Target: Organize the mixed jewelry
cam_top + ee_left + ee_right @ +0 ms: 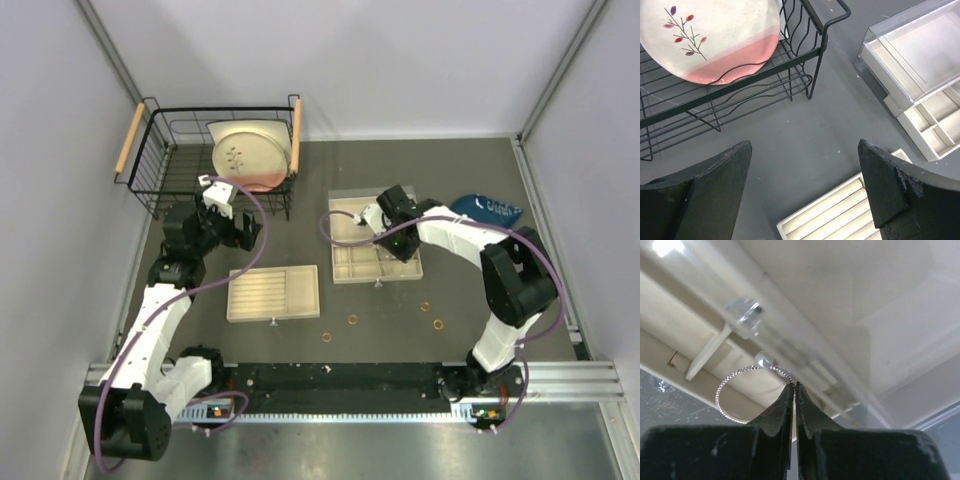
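Jewelry, mixed, set out on a dark grey surface [380,320].

Item one: silver wire hoop [735,371], thin and textured, with a small pale bead on its upper arc. It is pinched at its right side by the right claw [794,386], whose fingers are pressed fully together on the wire. The hoop hangs over a compartment of the divided beige compartment box [375,262], which sits right of centre with a clear cover over its far part.

Items two to five: four gold rings [352,320], tiny, lying loose on the surface in a scattered row between the box and the arm bases, apart from one another and touched by neither claw.

Left claw [805,150]: fingers spread wide with nothing between them, poised over bare surface between the wire basket [175,165] and the ridged tray [273,292].

Ridged tray: beige, flat on the surface, left of the compartment box and apart from it.

Wire basket: black with wooden handles, at the far left, holding a cream plate [250,155] with a pink band and a sprig pattern, leaning on edge.

Blue object [487,209]: far right, beside the right arm; what it is cannot be made out.
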Controlling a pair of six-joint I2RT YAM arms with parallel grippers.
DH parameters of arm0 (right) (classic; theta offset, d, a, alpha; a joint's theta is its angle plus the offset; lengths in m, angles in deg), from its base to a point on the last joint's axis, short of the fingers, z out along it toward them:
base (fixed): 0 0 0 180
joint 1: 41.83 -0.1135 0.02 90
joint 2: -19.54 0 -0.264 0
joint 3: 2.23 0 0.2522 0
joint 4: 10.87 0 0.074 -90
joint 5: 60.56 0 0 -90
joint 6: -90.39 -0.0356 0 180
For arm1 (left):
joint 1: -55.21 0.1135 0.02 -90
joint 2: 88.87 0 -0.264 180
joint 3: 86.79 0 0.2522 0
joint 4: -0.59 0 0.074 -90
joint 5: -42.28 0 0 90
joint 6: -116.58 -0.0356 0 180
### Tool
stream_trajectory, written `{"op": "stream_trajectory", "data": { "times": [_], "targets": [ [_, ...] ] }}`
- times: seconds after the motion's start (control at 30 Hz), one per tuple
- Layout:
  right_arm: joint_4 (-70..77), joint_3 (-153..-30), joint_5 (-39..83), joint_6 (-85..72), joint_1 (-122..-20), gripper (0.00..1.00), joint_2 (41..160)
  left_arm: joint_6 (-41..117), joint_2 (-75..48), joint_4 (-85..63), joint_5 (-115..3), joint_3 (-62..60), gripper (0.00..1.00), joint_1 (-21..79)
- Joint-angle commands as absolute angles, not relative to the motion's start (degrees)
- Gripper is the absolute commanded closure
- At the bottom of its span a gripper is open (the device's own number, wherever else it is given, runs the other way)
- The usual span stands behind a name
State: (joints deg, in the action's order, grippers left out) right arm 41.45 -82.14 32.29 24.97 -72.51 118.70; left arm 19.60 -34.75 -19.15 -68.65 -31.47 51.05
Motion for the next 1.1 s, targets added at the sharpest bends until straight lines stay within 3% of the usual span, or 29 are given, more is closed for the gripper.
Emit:
{"op": "stream_trajectory", "data": {
  "times": [0.0,0.9,1.07],
  "targets": [
    [40.0,-85.9,33.4,22.5,-70.7,1.00,119.4,20.0,-35.9,-16.2,-68.9,-31.8,0.07,51.1],
    [40.9,-88.9,34.5,17.7,-66.7,1.00,122.1,19.9,-36.4,-16.3,-69.7,-31.8,0.07,51.1],
    [40.9,-89.0,34.8,17.4,-66.7,0.86,122.6,19.8,-36.4,-16.5,-70.0,-31.9,0.07,51.2]
  ]
}}
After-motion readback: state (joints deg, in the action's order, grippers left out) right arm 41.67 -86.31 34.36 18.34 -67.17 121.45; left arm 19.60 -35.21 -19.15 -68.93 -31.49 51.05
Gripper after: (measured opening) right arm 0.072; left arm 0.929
